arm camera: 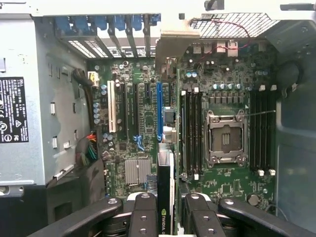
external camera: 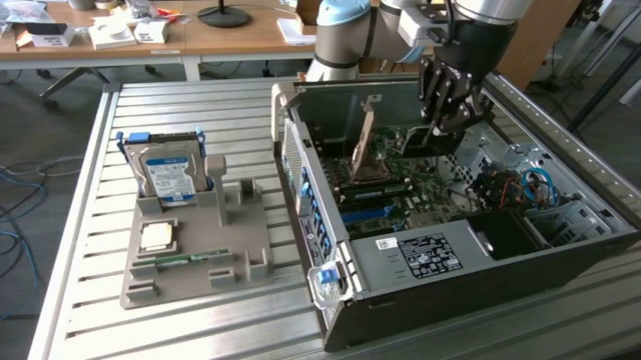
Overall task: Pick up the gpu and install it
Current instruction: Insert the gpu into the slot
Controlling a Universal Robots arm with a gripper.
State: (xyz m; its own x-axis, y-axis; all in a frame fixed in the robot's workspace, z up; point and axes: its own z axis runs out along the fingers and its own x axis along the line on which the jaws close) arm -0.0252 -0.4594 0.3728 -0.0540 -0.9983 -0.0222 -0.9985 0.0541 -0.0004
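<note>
Install step: our gripper (arm camera: pixel 170 210), half-closed, clamps the gpu (arm camera: pixel 166 185) over the motherboard (arm camera: pixel 143 123); we judge seating needs alignment with the blue slot (arm camera: pixel 159 111).

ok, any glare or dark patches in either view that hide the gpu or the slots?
Exterior view: even room light, no harsh glare; the bay beside the labelled cover sits in deep shadow. Wrist view: the case rim is washed out white, the area around the cable bundle is dark; slots and gpu, held edge-on in the gripper, are evenly lit.
</note>
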